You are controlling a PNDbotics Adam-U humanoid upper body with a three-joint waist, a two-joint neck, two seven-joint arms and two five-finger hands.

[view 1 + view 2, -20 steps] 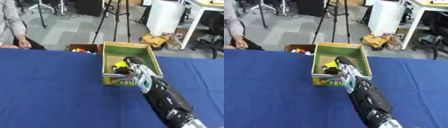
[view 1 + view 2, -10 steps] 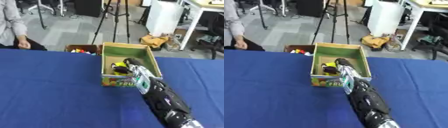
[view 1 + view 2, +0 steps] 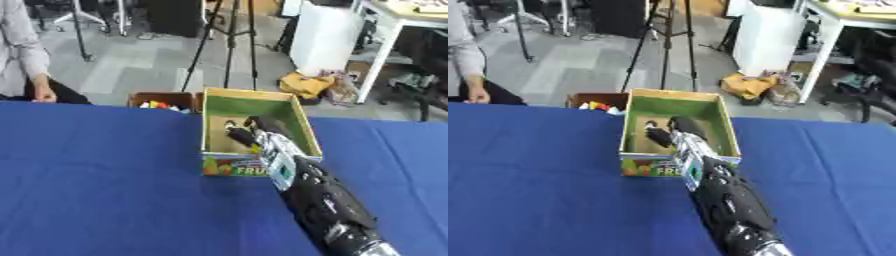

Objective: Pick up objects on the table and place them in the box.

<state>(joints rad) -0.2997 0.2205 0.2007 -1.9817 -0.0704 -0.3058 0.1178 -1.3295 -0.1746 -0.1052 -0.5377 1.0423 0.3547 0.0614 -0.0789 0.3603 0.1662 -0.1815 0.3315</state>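
right hand [image 3: 260,131] reaches over the near wall of the green-lined box [image 3: 296,120], hand down inside it. fingers [image 3: 658,136] look open, dark against the box floor, but can't tell if they pinch anything. box sits on the blue surface [image 3: 96,180] near its far edge, fruit print on the front. no loose objects seen on the surface. a 2nd brown box [image 3: 157,100] with colored bits sits just behind, at the left. left hand not seen.
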